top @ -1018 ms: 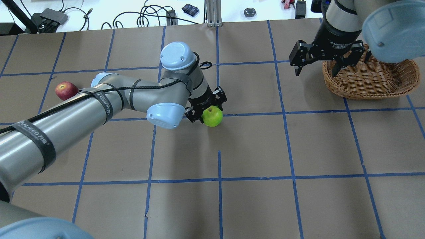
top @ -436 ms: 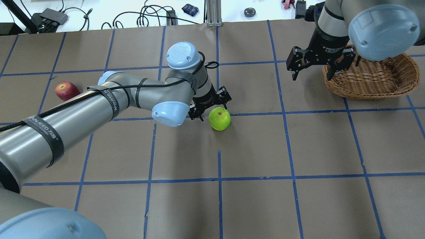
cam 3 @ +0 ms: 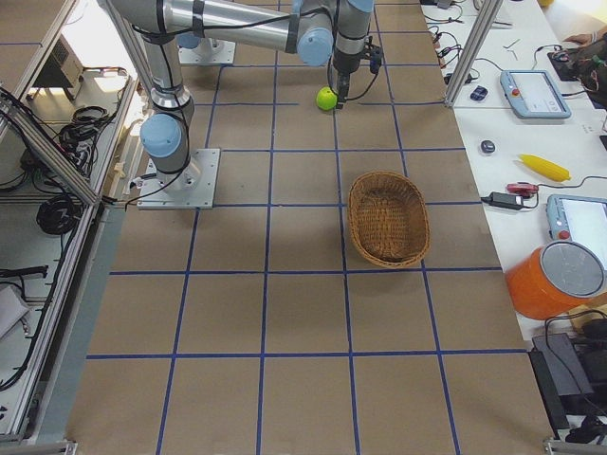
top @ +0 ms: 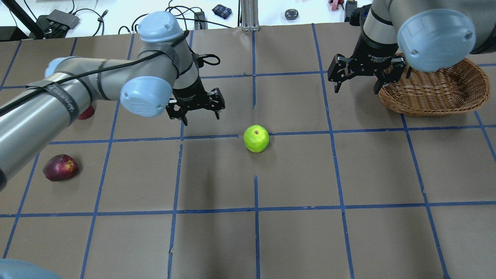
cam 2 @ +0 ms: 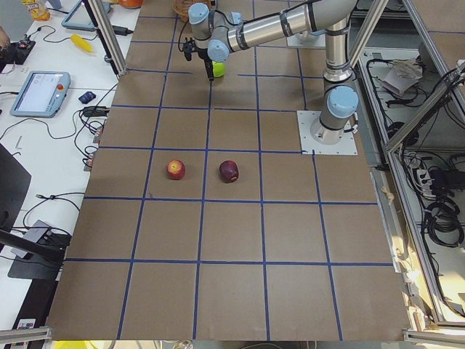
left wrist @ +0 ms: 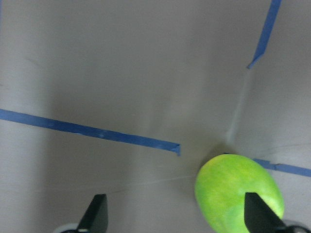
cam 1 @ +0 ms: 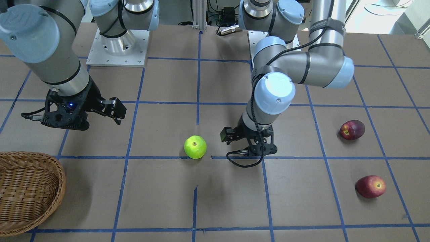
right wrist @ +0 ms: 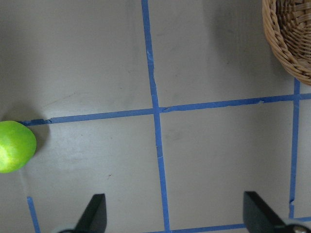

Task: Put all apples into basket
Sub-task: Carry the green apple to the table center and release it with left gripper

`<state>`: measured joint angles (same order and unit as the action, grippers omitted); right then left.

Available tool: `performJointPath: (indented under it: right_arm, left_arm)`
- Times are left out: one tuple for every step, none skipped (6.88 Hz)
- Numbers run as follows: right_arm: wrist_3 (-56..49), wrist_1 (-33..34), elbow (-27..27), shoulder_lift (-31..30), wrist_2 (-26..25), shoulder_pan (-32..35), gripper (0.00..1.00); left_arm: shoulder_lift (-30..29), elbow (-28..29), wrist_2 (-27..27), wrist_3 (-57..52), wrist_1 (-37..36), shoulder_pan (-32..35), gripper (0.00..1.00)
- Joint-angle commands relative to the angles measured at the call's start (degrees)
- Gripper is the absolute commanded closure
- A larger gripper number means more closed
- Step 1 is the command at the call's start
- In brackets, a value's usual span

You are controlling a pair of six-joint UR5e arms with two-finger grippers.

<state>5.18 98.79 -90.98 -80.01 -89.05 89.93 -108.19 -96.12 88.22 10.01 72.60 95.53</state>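
Observation:
The lime green apple (top: 256, 138) lies free on the table's middle, also in the front view (cam 1: 195, 147). My left gripper (top: 199, 106) is open and empty, up and to the left of it. In the left wrist view the green apple (left wrist: 238, 191) sits at the lower right, by one fingertip (left wrist: 260, 216). The dark purplish-red apple (top: 60, 167) and the red, yellow-blushed apple (cam 1: 370, 186) lie at my far left. The blushed apple is mostly hidden by my left arm overhead. My right gripper (top: 366, 75) is open and empty, beside the wicker basket (top: 434, 91).
The table is brown paper with a grid of blue tape. The basket's rim (right wrist: 286, 43) shows at the top right of the right wrist view, the green apple (right wrist: 14, 145) at its left edge. Cables and small items lie beyond the far edge (top: 174, 17).
My left gripper was at the green apple; it has drawn back up and to the left, and the apple lies slightly further right. The right gripper moved a little left from the basket.

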Motion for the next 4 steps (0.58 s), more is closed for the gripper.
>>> performJointPath:
  right_arm:
    - [6.3,4.2,0.6,4.5,1.9,7.2,0.00]
    - [11.0,6.7,0.7,7.5,1.9,10.7,0.00]
    - [13.8,9.5,0.8,9.9,2.0,13.4,0.00]
    - [14.3,10.5,0.7,11.9,2.1,15.7,0.00]
  left_arm:
    - [5.3,-1.9,8.0,-23.5,7.5,-10.9,0.00]
    - [7.0,-5.1,8.2,-33.9,7.2,-17.1,0.00]
    - [8.0,-7.8,10.1,-40.6,6.3,-22.5,0.00]
    - [9.0,-9.3,10.7,-52.3,6.3,-26.0,0.00]
